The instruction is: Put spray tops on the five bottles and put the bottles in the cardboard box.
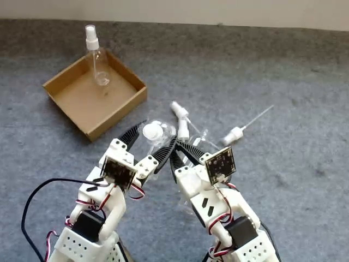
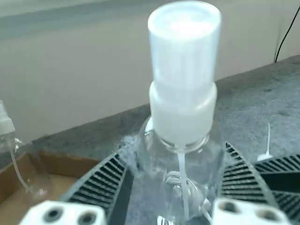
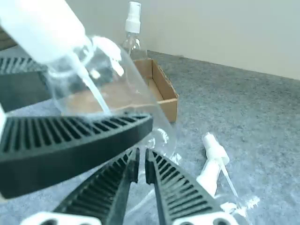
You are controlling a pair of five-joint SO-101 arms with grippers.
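Bottle [image 2: 180, 159]: spray top on, pinched in left gripper [image 1: 157, 132], near cardboard box [image 1: 117, 117]
Right gripper [image 3: 141, 162]: fingers closed together, holding nothing, beside bottle
Danger: smooth bottle could slip and hit loose spray tops [image 1: 182, 130] if the pinch is weak

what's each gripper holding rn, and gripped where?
Left gripper clamps the clear bottle by its body, below the fitted spray top. Right gripper is shut, nothing visible in it.
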